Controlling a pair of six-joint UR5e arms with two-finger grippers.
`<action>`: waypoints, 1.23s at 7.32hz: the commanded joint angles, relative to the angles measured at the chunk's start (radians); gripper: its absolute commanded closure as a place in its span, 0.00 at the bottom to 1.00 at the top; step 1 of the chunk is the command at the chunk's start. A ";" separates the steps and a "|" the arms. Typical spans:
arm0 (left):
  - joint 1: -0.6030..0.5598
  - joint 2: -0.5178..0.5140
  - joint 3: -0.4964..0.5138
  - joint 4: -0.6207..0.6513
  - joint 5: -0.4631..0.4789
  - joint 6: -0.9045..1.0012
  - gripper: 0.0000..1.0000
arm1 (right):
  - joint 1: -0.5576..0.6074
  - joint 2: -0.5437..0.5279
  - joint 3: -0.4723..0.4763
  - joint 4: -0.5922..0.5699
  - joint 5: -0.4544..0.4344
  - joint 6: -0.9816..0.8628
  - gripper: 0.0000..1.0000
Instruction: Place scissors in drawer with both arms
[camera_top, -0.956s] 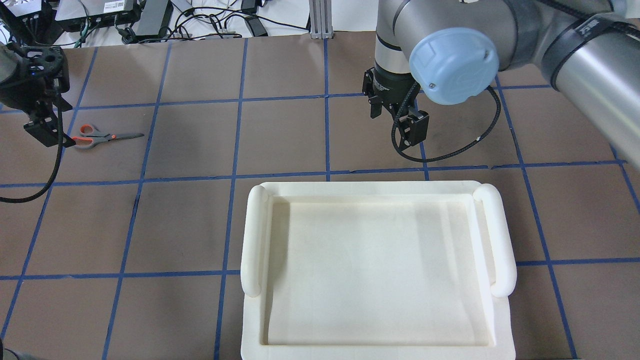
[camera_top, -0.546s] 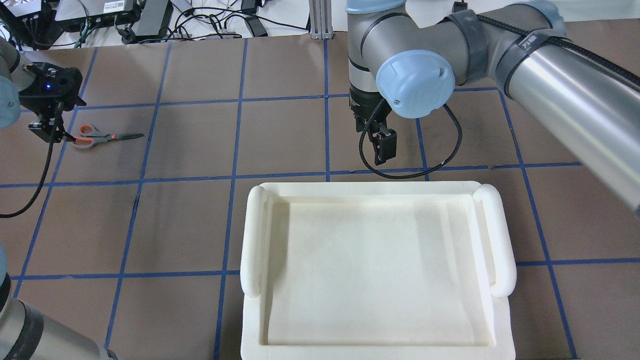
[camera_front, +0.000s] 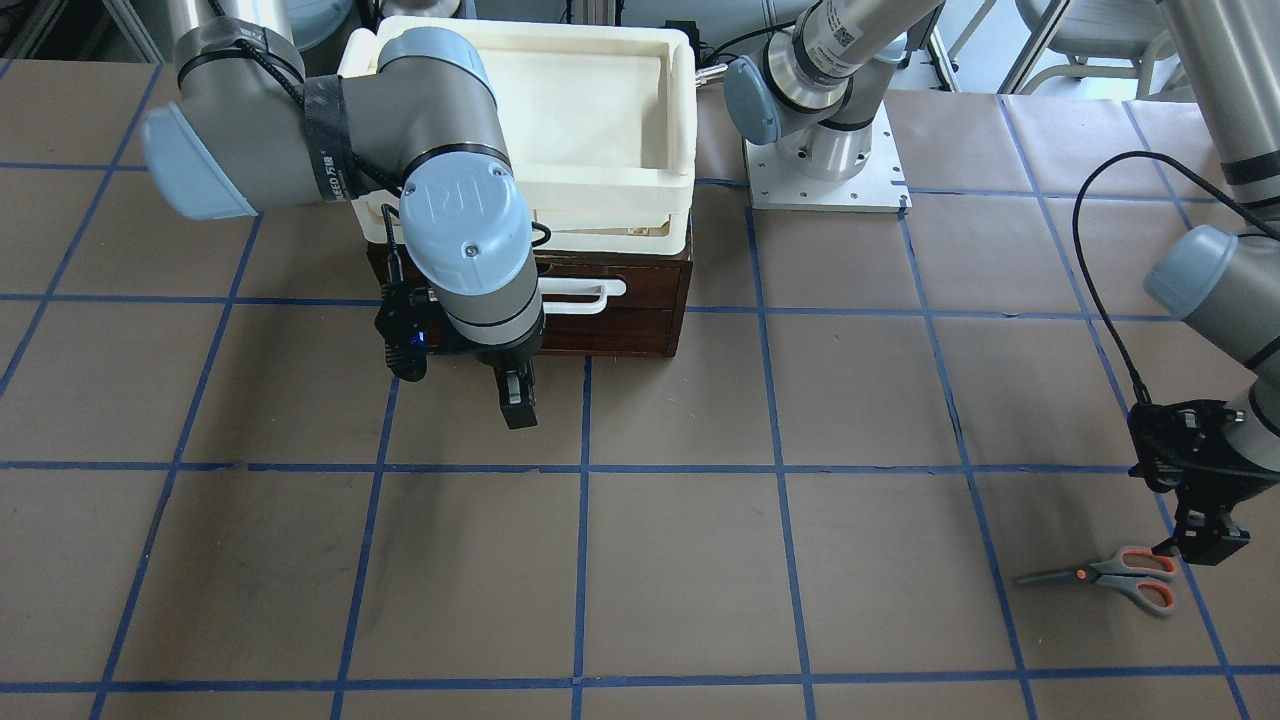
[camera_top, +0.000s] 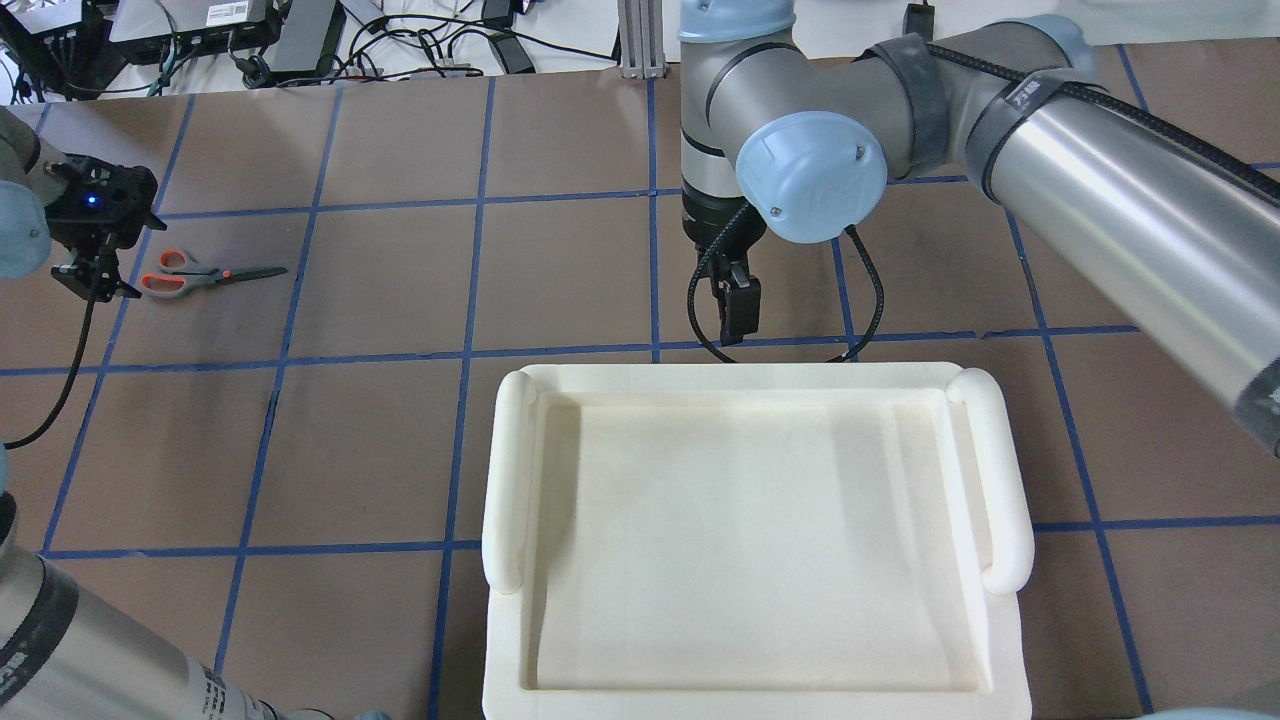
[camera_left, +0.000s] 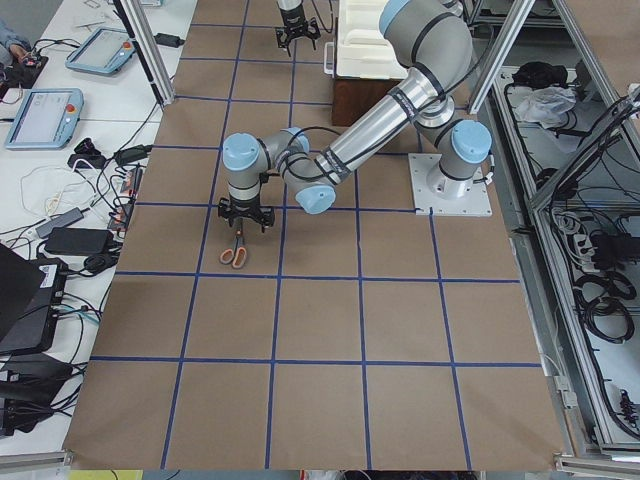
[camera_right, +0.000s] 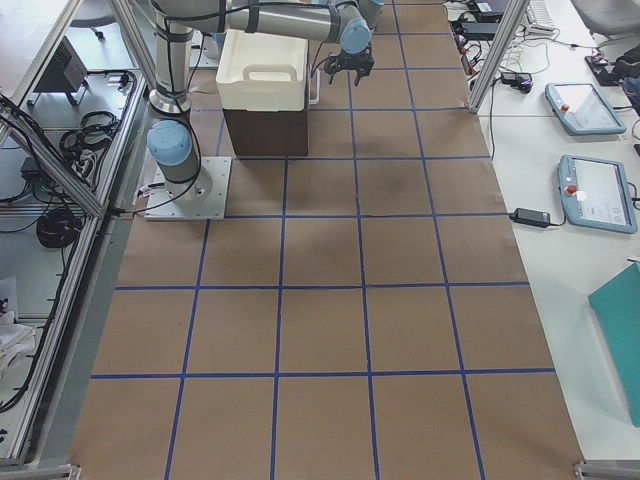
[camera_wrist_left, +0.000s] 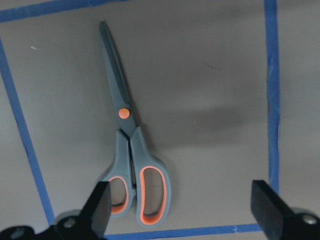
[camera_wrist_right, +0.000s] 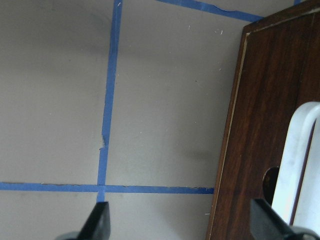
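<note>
— Where are we on this one?

— At the approach, by our reading. The scissors (camera_wrist_left: 128, 131) lie flat and closed on the bench (camera_front: 700, 560), far out on our left side, well apart from the drawer (camera_front: 650, 290), which looks shut under the cream bin (camera_front: 680, 110).

— And the hands?

— Both empty. Our left hand (camera_wrist_left: 181, 192) hovers over the finger loops with its fingers spread wide, though the loops sit nearer one finger than the middle. Our right hand (camera_wrist_right: 180, 207) is spread too, just in front of the drawer, with the white bar handle (camera_wrist_right: 300, 165) off to one side of it.

— So what comes next?

— We'd centre the left hand over the grips, lower it and pinch. The right needs to slide across to straddle the bar, clamp it and pull the drawer out.
</note>
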 joint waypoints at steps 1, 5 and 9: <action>0.002 -0.034 0.003 0.003 -0.021 0.005 0.00 | 0.001 0.007 0.001 0.046 0.009 0.057 0.00; -0.010 -0.148 0.213 -0.210 -0.029 -0.045 0.02 | 0.031 0.031 0.001 0.068 0.009 0.125 0.00; -0.037 -0.189 0.215 -0.106 -0.002 -0.068 0.00 | 0.030 0.031 -0.010 0.118 -0.004 0.125 0.00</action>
